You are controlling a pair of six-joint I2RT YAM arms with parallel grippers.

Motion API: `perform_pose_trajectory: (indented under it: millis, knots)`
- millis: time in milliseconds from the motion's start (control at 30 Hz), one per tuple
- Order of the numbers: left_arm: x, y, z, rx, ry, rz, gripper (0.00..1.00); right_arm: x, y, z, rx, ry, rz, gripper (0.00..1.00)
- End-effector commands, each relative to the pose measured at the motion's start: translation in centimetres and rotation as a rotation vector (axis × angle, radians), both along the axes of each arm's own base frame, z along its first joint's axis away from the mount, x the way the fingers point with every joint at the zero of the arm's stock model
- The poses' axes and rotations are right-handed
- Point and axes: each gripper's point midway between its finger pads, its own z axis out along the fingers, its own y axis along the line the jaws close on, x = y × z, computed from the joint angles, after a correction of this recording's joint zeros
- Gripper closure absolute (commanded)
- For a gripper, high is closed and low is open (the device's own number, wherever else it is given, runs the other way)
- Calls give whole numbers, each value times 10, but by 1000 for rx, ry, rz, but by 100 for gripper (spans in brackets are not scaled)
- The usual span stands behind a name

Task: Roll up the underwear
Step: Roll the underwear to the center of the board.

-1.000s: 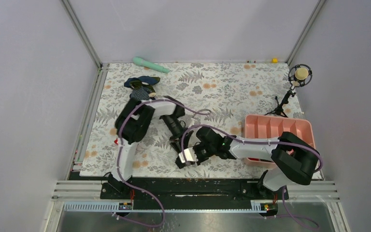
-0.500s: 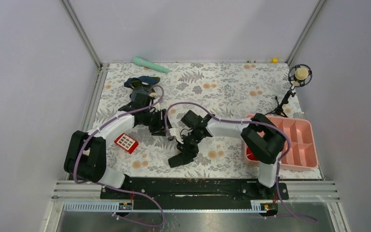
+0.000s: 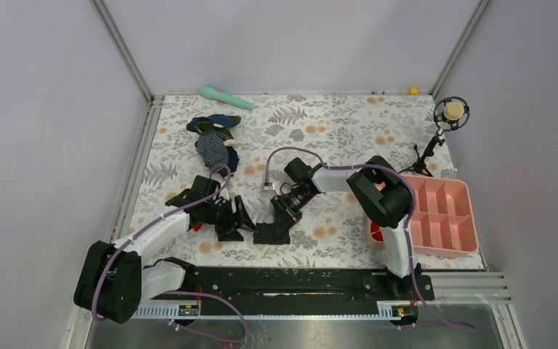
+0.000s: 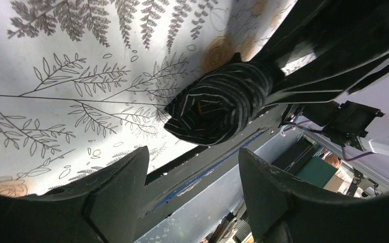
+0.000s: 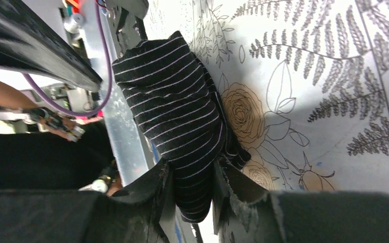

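Floral worktop (image 3: 349, 138) carries the underwear (image 3: 271, 233) near its front edge, a dark, thin-striped roll lying between the two arms. The right claw (image 5: 190, 190) is clamped on one end of the roll. The left claw (image 4: 190, 162) has its fingers spread apart just beside the other end.

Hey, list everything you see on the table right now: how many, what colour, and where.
underwear: one, black with thin pale stripes, rolled, near centre
garment: one, navy with white stripes, far left
wand-shaped object: one, mint green, far edge
compartment tray: one, pink, right side
red cloth: one, red, at the tray's left end, partly hidden
microphone on stand: one, black, far right
small object: one, yellow, far right corner
tablecloth: one, white floral
left gripper: black, open, beside the underwear
right gripper: black, shut on the underwear
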Motion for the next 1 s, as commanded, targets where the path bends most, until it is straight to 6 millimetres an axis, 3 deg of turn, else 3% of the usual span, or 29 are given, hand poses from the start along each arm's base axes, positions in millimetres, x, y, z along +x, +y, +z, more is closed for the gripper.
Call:
perform_pose_trajectory:
  millis: [0, 200, 467, 633, 700, 733, 833, 967]
  knots:
    - [20, -14, 5, -87, -151, 0, 33, 0, -35, -72, -296, 7, -87, 100]
    - [39, -26, -4, -113, -313, -35, 28, -6, -39, -79, -309, 60, -85, 100]
    - [33, -40, -12, -143, -357, -125, 34, -9, -39, -81, -302, 98, -78, 100]
    - [33, -43, -14, -154, -368, -147, 64, -4, -35, -81, -301, 100, -77, 100]
    - [31, -44, -18, -153, -373, -168, 82, -2, -34, -81, -305, 97, -78, 100]
    - [31, -42, -23, -134, -365, -166, 99, 0, -33, -80, -305, 90, -78, 96]
    - [28, -38, -33, -101, -341, -159, 100, 12, -31, -74, -303, 32, -79, 77]
    - [18, -31, -42, -75, -304, -149, 100, 47, -30, -50, -273, -209, -74, 37]
